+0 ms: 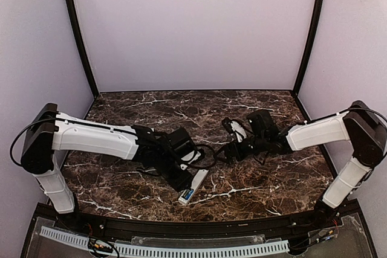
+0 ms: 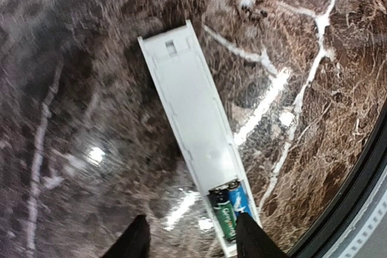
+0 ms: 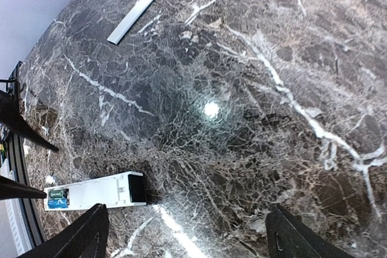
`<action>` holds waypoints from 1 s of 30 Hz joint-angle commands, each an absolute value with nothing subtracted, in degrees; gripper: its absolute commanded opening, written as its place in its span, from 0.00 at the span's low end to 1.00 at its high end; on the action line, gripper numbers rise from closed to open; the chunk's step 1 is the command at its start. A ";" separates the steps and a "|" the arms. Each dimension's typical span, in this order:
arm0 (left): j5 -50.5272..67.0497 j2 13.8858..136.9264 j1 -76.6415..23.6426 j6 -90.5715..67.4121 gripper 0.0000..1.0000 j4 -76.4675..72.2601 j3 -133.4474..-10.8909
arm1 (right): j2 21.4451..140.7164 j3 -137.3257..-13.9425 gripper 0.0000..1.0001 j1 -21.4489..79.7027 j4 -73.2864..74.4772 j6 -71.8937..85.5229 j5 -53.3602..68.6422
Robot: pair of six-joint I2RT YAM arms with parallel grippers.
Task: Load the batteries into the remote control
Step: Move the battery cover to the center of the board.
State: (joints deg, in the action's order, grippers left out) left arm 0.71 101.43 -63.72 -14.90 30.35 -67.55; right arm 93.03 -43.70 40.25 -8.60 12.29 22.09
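The remote control [image 2: 193, 107] is a slim white bar lying flat on the marble, back side up, with its battery bay open at the near end. Two batteries sit side by side in the bay: a blue one [image 2: 240, 200] and a green and black one [image 2: 222, 216]. My left gripper [image 2: 192, 245] is open just above that end, and its right finger [image 2: 254, 240] overlaps the bay's edge. My right gripper [image 3: 193, 240] is open and empty over bare marble. In its view the remote [image 3: 97, 190] lies at lower left. From above, the remote [image 1: 195, 185] lies near the front edge.
A thin flat white strip [image 3: 140, 8] lies alone on the marble, far from the remote. The table's black front rail [image 2: 363, 191] runs close beside the remote's battery end. Pale walls close off the back and sides [image 1: 193, 28].
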 commanded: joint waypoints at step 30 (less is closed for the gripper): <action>-9.84 105.81 -33.00 -17.84 0.73 31.70 -76.73 | 71.38 -39.03 0.98 35.22 -8.11 14.14 19.40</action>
